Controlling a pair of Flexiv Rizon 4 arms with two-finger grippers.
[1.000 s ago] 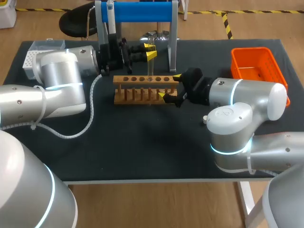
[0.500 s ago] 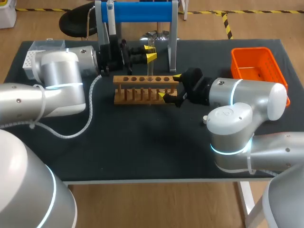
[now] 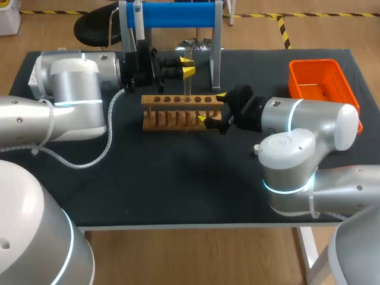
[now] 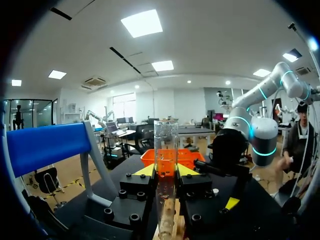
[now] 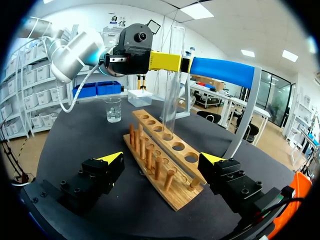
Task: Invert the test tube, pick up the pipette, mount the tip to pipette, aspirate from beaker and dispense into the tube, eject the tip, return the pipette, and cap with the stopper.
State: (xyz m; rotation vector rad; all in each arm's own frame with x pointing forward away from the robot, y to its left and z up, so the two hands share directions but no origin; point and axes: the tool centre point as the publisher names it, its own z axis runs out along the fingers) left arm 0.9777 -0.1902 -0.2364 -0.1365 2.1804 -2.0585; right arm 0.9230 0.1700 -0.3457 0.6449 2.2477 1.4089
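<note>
Change: the left arm (image 3: 71, 89) has swung its big elbow joint toward the far-left corner of the tabletop (image 3: 178, 178) and now hides more of the white perforated box (image 3: 34, 74). Its wrist and the tube have hardly shifted, and the right arm (image 3: 309, 127) sits as it did.
Left end effector (image 3: 188, 65): pinching the test tube (image 3: 187, 80) between its yellow tips. The wrist view shows the left end effector (image 4: 166, 171) gripping the glass (image 4: 166, 145) from both sides.
Test tube: upright, with its lower end at one of the middle holes of the wooden rack (image 3: 181, 111). From the right wrist the tube (image 5: 172, 80) looks set into the hole, though I cannot be sure how deep it goes.
Right end effector (image 3: 212, 108): spread wide and held above the tabletop, with the near end of the rack (image 5: 160, 155) between its fingers. From its own camera, the right end effector (image 5: 162, 158) shows a gap on each side.
Around: the blue-barred stand (image 3: 178, 13) is behind the rack, and the pipette (image 3: 138, 24) hangs on it. The orange basket (image 3: 323, 83) sits at the far right. The beaker (image 5: 113, 109) stands beyond the rack's far end.
In the way: the left arm blocks the beaker from the head camera.
</note>
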